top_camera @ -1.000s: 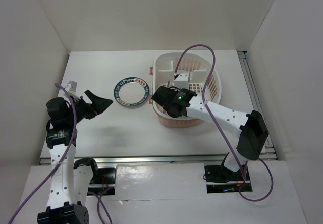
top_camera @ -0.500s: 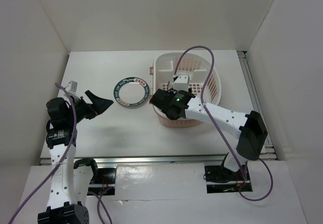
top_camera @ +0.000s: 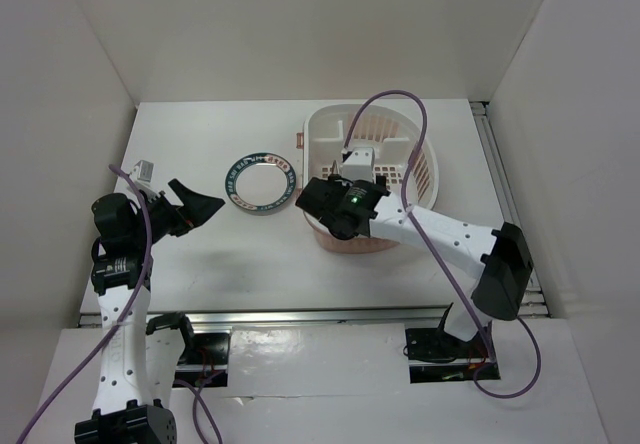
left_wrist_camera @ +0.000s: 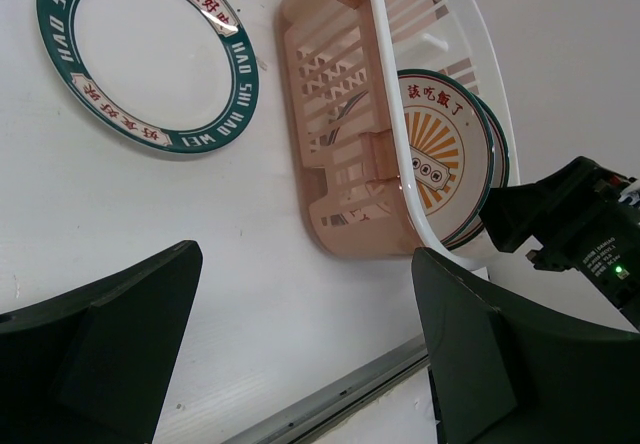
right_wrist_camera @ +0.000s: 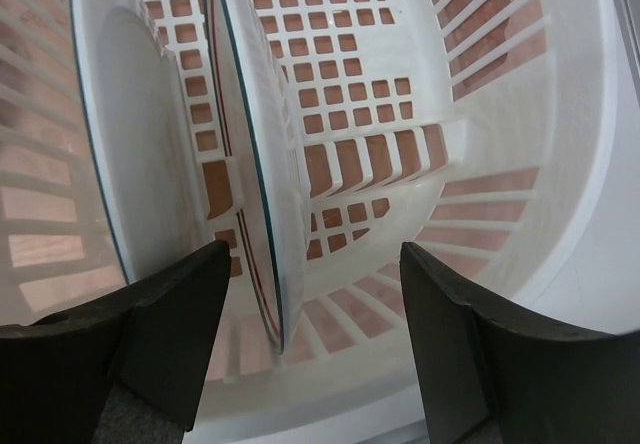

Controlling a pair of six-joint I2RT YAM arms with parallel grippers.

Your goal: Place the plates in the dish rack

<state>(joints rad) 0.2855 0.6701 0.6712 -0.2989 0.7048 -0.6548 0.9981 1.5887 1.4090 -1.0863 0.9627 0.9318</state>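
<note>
**A:** Which step is this?

**B:** Setting down, I'd say. Two plates (right_wrist_camera: pixel 240 164) stand on edge in the rack (right_wrist_camera: pixel 480 84). The right pincer (right_wrist_camera: pixel 315 254) is spread either side of the nearer one, gripping nothing.

**A:** And the third?

**B:** The green-rimmed plate (top_camera: pixel 258 181) lies flat on the desk (top_camera: pixel 200 264), just left of the rack. The left pincer (left_wrist_camera: pixel 305 254) hovers nearby, spread and empty.

**A:** Next?

**B:** Probably lift the right arm clear without tipping the plates. Then the flat plate needs a finger under its rim.

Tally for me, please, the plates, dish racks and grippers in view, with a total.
Plates: 3, one green-rimmed plate flat on the table, two plates on edge in the dish rack
Dish rack: 1
Grippers: 2, left gripper and right gripper, both open
Total: 6
</note>
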